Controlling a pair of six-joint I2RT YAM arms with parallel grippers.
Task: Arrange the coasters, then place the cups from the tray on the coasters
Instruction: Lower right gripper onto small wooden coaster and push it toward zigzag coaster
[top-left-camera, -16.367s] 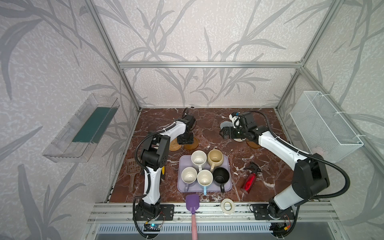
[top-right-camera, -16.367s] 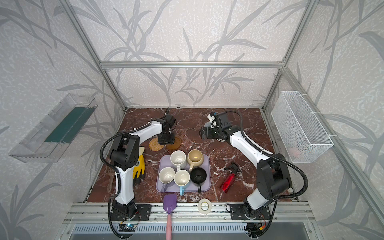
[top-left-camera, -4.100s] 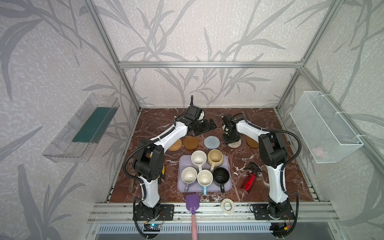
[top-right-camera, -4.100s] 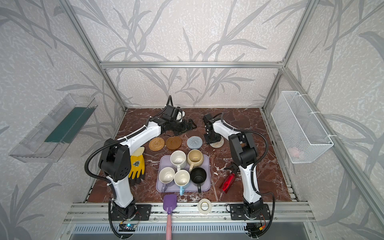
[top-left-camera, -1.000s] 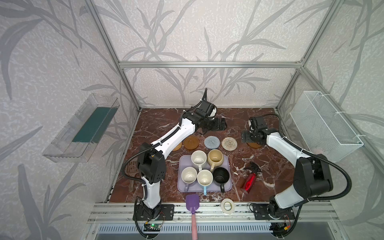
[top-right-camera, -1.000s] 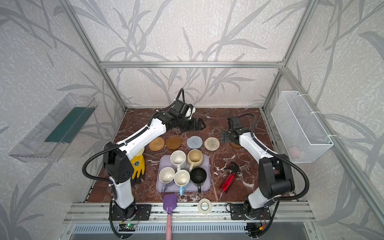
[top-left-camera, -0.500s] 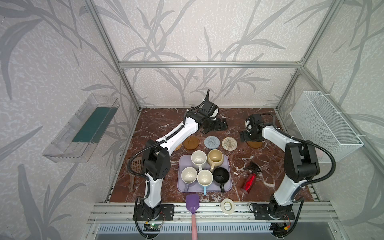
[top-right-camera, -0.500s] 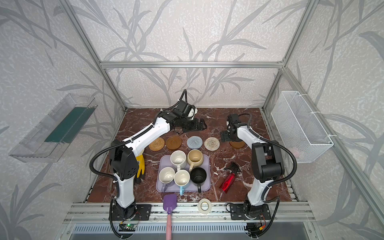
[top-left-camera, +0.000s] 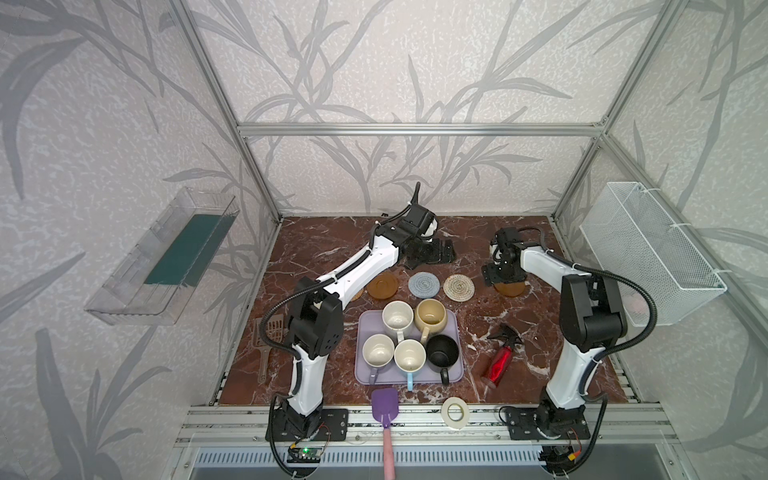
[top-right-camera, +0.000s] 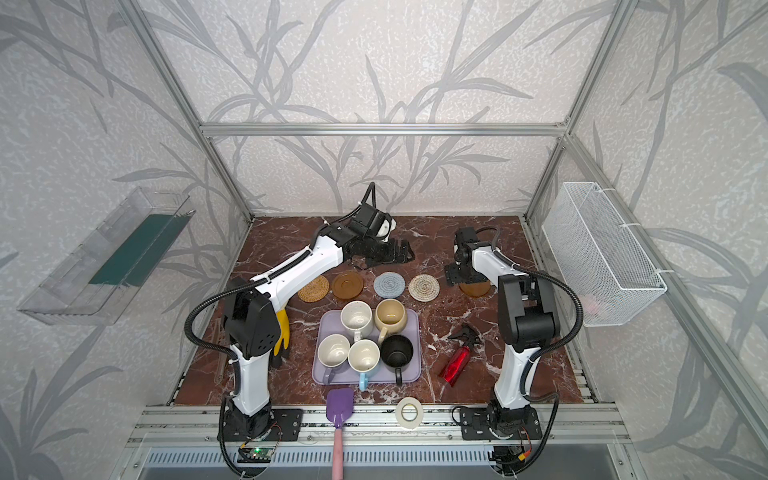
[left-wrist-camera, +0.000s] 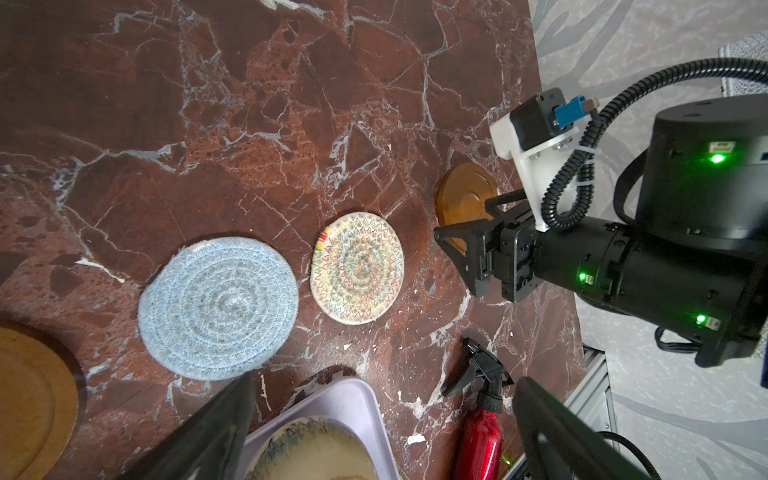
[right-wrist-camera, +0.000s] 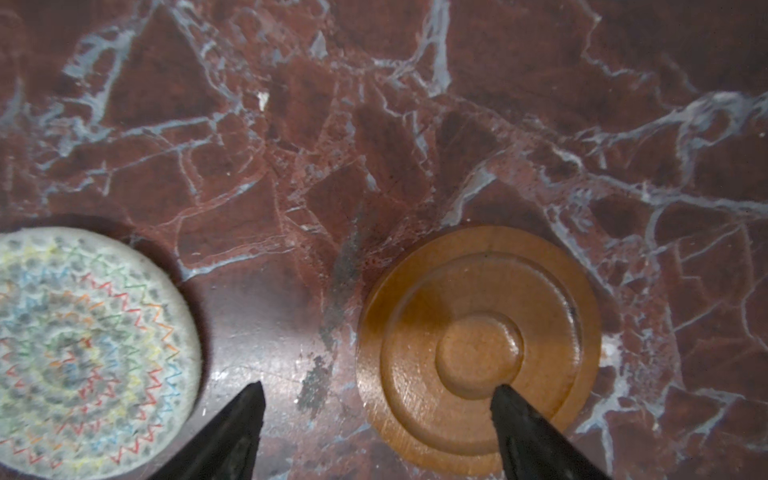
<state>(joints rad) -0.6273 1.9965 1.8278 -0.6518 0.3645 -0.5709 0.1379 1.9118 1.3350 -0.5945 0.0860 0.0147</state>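
Five coasters (top-right-camera: 389, 285) lie in a row behind the tray (top-right-camera: 412, 365). Five cups (top-right-camera: 356, 316) stand on the tray. A spray bottle (top-right-camera: 455, 365) lies right of it, a spatula (top-right-camera: 339, 409) and tape ring (top-right-camera: 409, 412) in front.

No readable text, label, brand or number in any view. Red spray bottle (top-left-camera: 497, 365), cups (top-left-camera: 398, 319), tray (top-left-camera: 428, 376): plain surfaces, no lettering legible. Right arm housing (left-wrist-camera: 706, 199): green indicator lights only; any marking too small to read.
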